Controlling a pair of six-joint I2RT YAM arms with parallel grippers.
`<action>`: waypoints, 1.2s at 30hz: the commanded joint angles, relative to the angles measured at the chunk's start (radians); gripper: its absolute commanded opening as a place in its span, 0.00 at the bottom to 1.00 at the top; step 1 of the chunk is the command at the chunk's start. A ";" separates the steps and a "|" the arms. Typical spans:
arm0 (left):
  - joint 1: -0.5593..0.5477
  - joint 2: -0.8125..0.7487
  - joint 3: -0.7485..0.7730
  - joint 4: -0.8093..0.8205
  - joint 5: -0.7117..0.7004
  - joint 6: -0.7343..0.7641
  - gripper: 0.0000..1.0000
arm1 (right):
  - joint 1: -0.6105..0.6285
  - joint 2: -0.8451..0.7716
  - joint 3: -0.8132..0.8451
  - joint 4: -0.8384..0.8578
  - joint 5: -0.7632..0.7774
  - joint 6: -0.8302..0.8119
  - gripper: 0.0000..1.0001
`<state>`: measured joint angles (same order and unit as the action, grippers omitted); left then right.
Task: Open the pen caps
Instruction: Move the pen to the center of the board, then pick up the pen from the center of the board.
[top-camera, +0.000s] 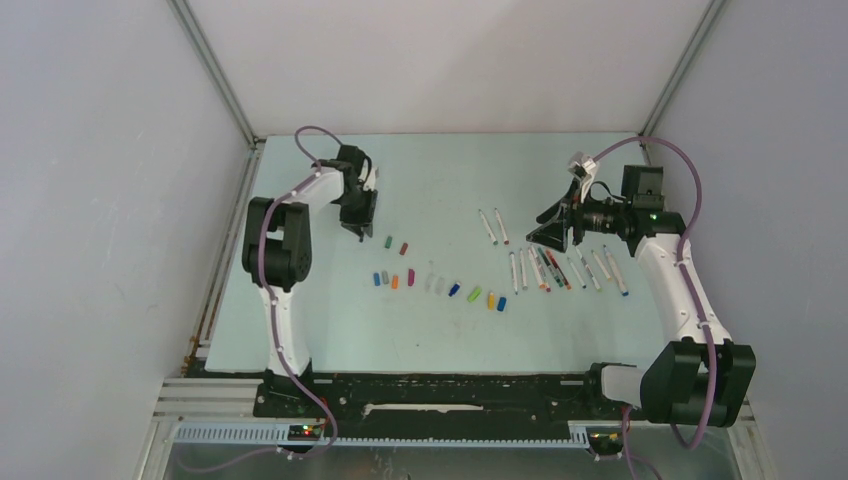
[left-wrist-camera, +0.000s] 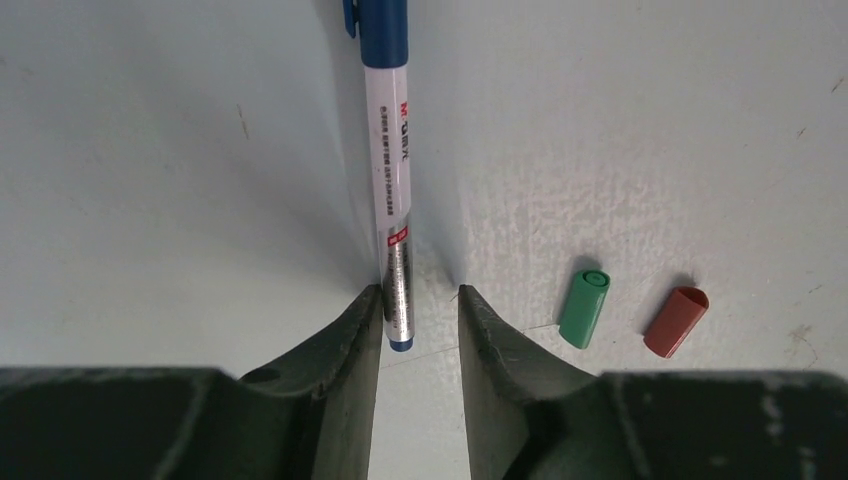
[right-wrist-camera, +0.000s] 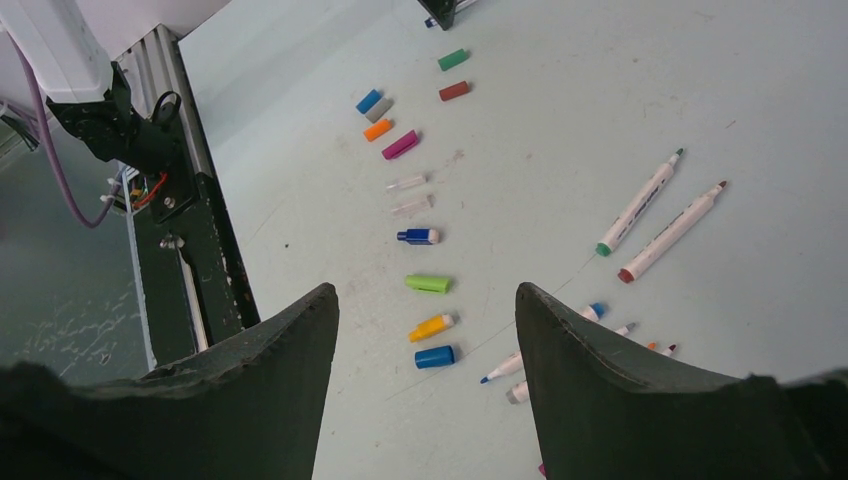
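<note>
Left jaws (left-wrist-camera: 420, 318) parted, blue-capped pen (left-wrist-camera: 393, 190) resting against one finger; right jaws (right-wrist-camera: 428, 330) wide open, empty, above loose caps (right-wrist-camera: 428, 284)

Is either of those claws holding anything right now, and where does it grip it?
The left gripper has a blue-capped pen between its fingers at the uncapped end, though a firm clamp cannot be told. The right gripper holds nothing.

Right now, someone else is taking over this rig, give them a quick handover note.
Left pincer: a blue-capped pen stands between its fingers, touching one; firm grip unclear.
Right pincer: open, empty, raised above the table.
Loose pen caps lie in a row mid-table, with the green cap and red cap beside the left pincer.
Uncapped pens lie in a group by the right arm.
Left to do: uncap the blue-capped pen.
</note>
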<state>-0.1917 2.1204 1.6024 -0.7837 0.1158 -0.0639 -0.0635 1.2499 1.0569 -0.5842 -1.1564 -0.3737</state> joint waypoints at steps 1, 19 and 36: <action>-0.008 0.016 0.083 0.023 -0.060 -0.014 0.37 | -0.007 -0.026 0.007 0.023 -0.029 0.005 0.68; -0.008 0.132 0.223 -0.060 -0.046 0.008 0.30 | -0.012 -0.022 0.008 0.023 -0.030 0.002 0.68; -0.008 -0.187 -0.068 0.179 -0.090 -0.035 0.00 | -0.015 -0.030 0.008 0.011 -0.038 -0.011 0.68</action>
<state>-0.1997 2.1227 1.6299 -0.7212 0.0509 -0.0643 -0.0746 1.2488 1.0569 -0.5846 -1.1629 -0.3744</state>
